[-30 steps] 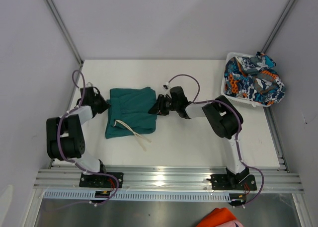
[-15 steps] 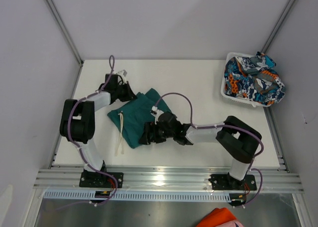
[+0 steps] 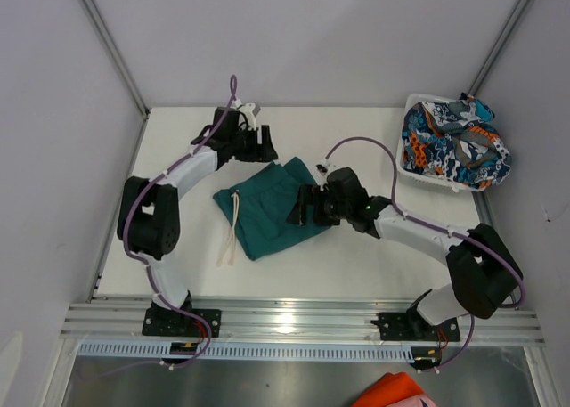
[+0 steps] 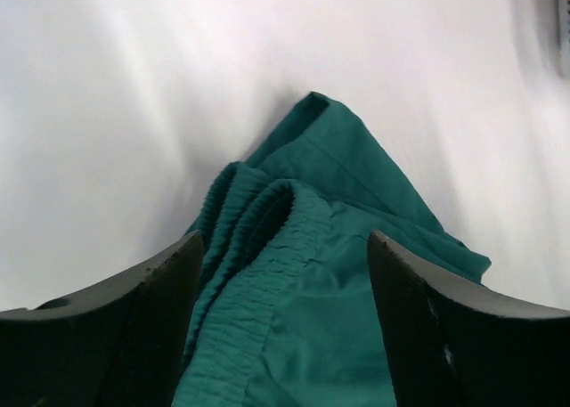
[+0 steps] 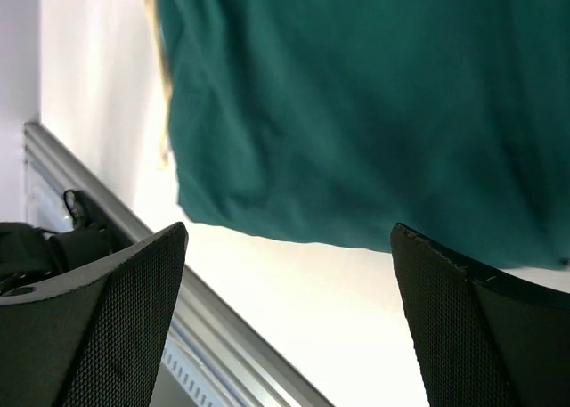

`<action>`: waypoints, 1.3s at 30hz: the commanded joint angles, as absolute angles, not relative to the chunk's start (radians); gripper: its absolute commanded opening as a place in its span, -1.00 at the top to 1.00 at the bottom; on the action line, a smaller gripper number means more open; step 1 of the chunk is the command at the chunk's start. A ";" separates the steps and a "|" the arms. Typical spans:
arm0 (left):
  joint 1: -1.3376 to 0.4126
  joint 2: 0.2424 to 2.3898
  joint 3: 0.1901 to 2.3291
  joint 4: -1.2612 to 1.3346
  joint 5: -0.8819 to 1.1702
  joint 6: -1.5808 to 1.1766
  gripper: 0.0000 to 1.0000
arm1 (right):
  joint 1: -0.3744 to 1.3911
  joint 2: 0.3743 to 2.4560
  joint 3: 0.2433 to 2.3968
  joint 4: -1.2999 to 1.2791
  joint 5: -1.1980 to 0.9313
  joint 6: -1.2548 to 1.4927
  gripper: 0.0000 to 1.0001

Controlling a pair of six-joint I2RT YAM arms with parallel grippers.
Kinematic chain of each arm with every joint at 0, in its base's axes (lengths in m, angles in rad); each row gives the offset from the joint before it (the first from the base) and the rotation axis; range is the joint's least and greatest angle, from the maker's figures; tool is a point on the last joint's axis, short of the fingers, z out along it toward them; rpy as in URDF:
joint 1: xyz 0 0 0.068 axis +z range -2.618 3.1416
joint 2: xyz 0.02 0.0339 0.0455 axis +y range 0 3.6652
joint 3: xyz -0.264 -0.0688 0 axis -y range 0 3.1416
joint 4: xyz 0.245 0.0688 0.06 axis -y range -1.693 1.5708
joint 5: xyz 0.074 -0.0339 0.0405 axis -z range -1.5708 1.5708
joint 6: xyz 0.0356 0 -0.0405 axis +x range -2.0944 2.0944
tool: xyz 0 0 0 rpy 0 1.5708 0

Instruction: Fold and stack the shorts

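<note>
Teal shorts lie roughly folded mid-table between left gripper and right gripper, both wide and empty. Printed shorts, in the far-right-corner basket, await folding and stacking.

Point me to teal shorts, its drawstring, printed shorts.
teal shorts (image 3: 274, 215): top external view, middle of the fabric.
drawstring (image 3: 232, 225): top external view, midway along the cord.
printed shorts (image 3: 447, 144): top external view, centre of the heap.

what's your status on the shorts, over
Both open: left tool over the waistband, right tool at the other side. The teal shorts lie rumpled on the table, the printed shorts in the basket. No obstruction seen.
</note>
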State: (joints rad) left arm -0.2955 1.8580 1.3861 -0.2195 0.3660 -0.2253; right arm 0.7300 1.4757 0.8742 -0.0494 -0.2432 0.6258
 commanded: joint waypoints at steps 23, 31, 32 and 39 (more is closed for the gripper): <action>-0.299 0.983 0.554 -0.241 0.051 -0.681 -0.63 | 0.417 1.928 1.325 -0.236 -0.506 0.279 -0.93; -0.299 1.028 0.477 -0.155 0.078 -0.709 -0.82 | 0.408 1.988 1.312 -0.180 -0.583 0.282 -0.93; -0.299 1.038 0.474 -0.144 0.083 -0.712 -0.82 | 0.407 1.993 1.305 -0.173 -0.587 0.285 -0.93; -0.299 1.173 0.462 -0.022 0.135 -0.747 -0.82 | 0.425 2.010 1.286 -0.150 -0.583 0.301 -0.85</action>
